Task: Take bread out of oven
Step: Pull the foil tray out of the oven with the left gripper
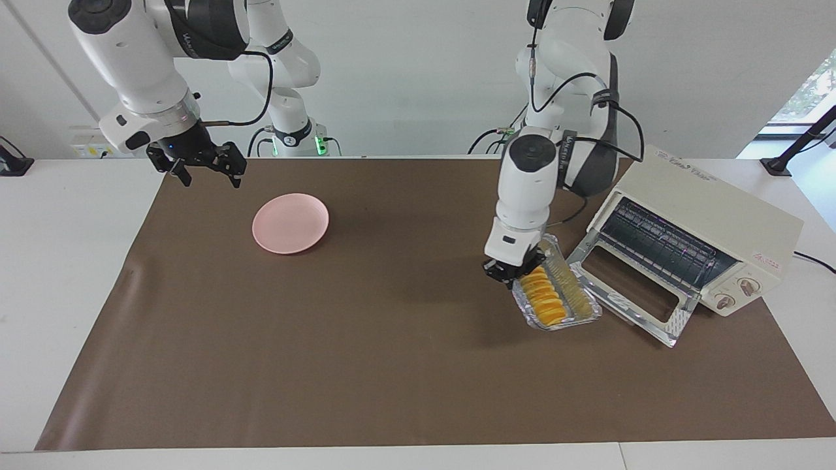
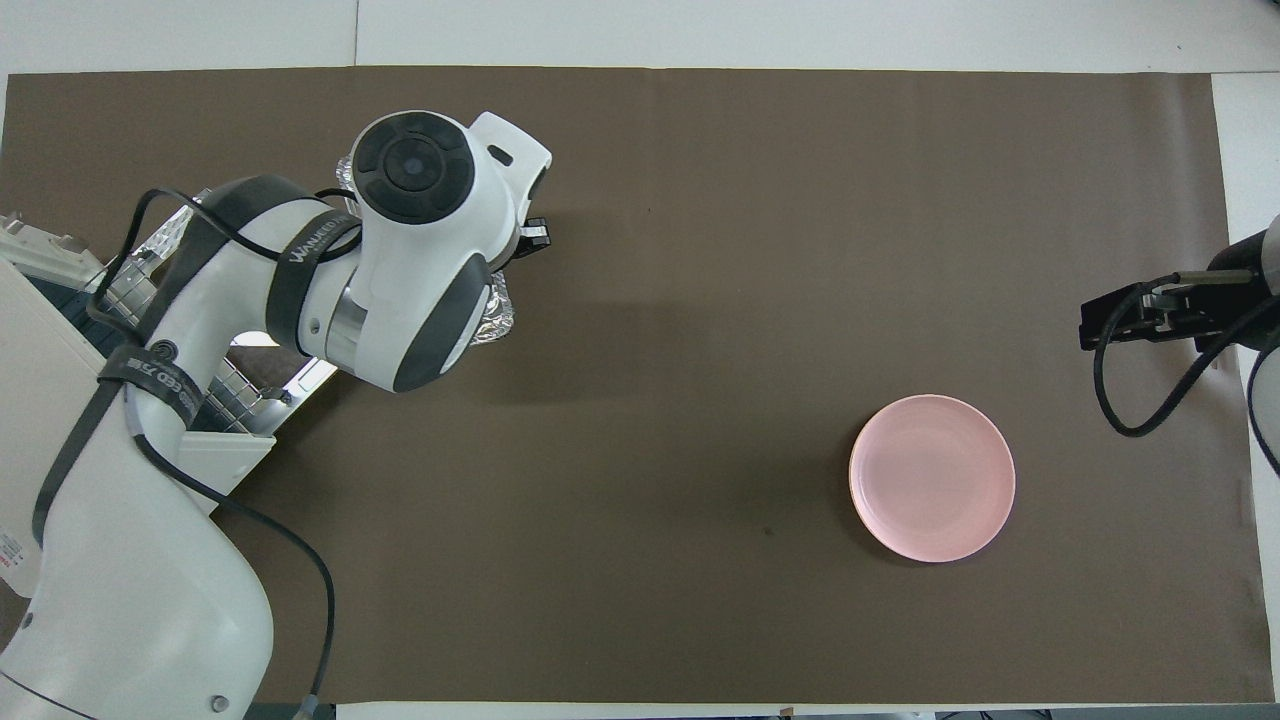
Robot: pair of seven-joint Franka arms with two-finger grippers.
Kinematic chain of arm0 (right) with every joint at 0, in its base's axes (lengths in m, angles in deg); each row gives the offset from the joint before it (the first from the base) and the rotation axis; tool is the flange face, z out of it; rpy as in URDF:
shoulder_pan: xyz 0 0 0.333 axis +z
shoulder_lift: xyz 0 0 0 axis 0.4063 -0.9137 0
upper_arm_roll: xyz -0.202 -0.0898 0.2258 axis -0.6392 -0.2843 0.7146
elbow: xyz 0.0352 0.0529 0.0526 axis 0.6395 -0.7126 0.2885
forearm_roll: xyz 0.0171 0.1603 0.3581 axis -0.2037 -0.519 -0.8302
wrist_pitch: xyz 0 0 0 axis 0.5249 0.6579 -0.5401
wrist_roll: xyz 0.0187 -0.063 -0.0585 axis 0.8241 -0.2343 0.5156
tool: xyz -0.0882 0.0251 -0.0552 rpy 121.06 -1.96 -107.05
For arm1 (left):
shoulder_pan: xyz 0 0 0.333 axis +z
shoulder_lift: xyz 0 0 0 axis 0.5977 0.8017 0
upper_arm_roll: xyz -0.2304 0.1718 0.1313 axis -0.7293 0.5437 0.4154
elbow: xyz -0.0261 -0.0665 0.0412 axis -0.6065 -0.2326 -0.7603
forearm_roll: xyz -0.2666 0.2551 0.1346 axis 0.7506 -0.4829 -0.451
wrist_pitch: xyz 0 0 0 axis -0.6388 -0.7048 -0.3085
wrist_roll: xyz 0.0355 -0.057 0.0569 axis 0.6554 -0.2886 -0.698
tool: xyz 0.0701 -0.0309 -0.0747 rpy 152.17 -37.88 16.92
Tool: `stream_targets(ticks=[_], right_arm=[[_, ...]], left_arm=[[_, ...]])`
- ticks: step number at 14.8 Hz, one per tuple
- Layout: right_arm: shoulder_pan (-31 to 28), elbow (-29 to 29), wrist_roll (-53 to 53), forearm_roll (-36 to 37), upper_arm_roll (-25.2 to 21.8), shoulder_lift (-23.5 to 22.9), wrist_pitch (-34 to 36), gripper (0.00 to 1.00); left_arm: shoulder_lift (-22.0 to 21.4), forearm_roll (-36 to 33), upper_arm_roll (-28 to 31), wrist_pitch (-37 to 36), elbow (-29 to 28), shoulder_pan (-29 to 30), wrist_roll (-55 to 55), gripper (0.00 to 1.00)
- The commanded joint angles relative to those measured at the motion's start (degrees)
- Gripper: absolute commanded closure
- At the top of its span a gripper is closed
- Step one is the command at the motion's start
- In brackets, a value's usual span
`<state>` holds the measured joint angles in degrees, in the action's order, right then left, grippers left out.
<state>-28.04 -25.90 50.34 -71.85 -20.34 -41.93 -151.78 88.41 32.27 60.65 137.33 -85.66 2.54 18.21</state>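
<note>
The bread (image 1: 547, 301), an orange-yellow sliced loaf, lies in a crinkled foil tray (image 1: 567, 294). My left gripper (image 1: 513, 271) is shut on the tray's rim and holds it low over the brown mat, beside the oven's dropped door (image 1: 628, 301). The cream oven (image 1: 712, 215) stands at the left arm's end of the table with its rack bare. In the overhead view the left arm hides the bread; only foil edges (image 2: 496, 312) show. My right gripper (image 1: 206, 172) waits open above the mat's edge at the right arm's end, with nothing in it.
A round pink plate (image 1: 290, 222) (image 2: 932, 478) lies on the brown mat (image 1: 366, 339) toward the right arm's end, near the right gripper (image 2: 1130, 320). The oven's cable (image 1: 813, 260) trails off its side.
</note>
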Motion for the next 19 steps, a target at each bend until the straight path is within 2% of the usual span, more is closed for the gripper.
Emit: stream_targets(ticks=[1, 4, 7, 9, 11, 12, 15, 19], right_arm=[[-0.24, -1.46, 1.02, 0.66, 0.19, 1.24, -0.87, 0.0], [-0.24, -1.46, 1.02, 0.66, 0.19, 1.24, -0.87, 0.0], [-0.24, -1.55, 1.02, 0.66, 0.19, 1.24, -0.87, 0.0], [-0.24, -1.46, 1.02, 0.66, 0.19, 1.24, -0.87, 0.0], [-0.24, -1.46, 1.02, 0.66, 0.19, 1.24, -0.87, 0.0], [-0.24, -1.46, 1.02, 0.66, 0.19, 1.24, -0.87, 0.0], [-0.24, -1.46, 1.02, 0.66, 0.19, 1.24, -0.87, 0.0], [-0.51, -1.46, 1.11, 0.66, -0.07, 1.24, -0.87, 0.0]], left_arm=[[2.18, 1.79, 0.8, -1.44, 3.12, -3.26, 0.65, 1.0], [2.18, 3.03, 0.54, -0.14, 2.43, -5.38, 2.83, 1.0], [2.09, 1.45, 0.89, 1.36, 0.15, -10.55, 7.68, 1.0], [3.57, 2.49, 0.89, -2.48, 1.71, -12.75, 4.89, 1.0], [9.96, 2.76, 1.24, -8.63, 10.37, -15.04, -3.97, 1.0], [11.65, 2.94, 1.24, -10.57, 13.64, -15.31, -4.62, 1.0], [12.28, 3.03, 1.24, -9.19, 14.29, -16.01, -5.32, 1.0], [12.28, 2.5, 1.24, -5.49, 11.75, -17.76, -5.41, 1.0]])
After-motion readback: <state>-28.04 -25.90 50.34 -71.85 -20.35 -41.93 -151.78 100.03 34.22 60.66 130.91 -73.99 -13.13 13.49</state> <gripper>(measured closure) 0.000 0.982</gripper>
